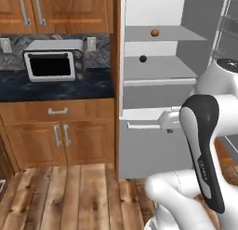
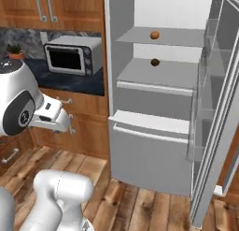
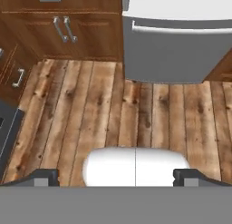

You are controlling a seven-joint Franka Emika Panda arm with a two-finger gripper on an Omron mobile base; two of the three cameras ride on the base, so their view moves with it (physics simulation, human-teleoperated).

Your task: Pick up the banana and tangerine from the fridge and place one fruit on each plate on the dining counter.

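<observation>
The fridge [image 1: 153, 145] [image 2: 149, 150] [image 3: 176, 51] stands open with pale grey shelves. On its upper shelf rests the tangerine [image 1: 155, 33] [image 2: 154, 35], small, round and orange. The banana, a dark olive-brown round fruit [image 1: 142, 58] [image 2: 155, 62], lies on the shelf below it. My gripper [image 1: 169, 121] [image 2: 63, 119] [image 3: 115, 177] hangs well in front of the fridge at drawer height and points down at the wooden floor. It is open wide and holds nothing. The plates and the dining counter are out of view.
The fridge door [image 2: 219, 108] stands swung open on the right. Left of the fridge, a silver toaster oven [image 1: 50, 64] [image 2: 72, 57] sits on a dark kitchen counter [image 1: 56, 87] above wooden cabinets [image 1: 60, 136] [image 3: 68, 28]. A plank floor [image 3: 113, 109] stretches before them.
</observation>
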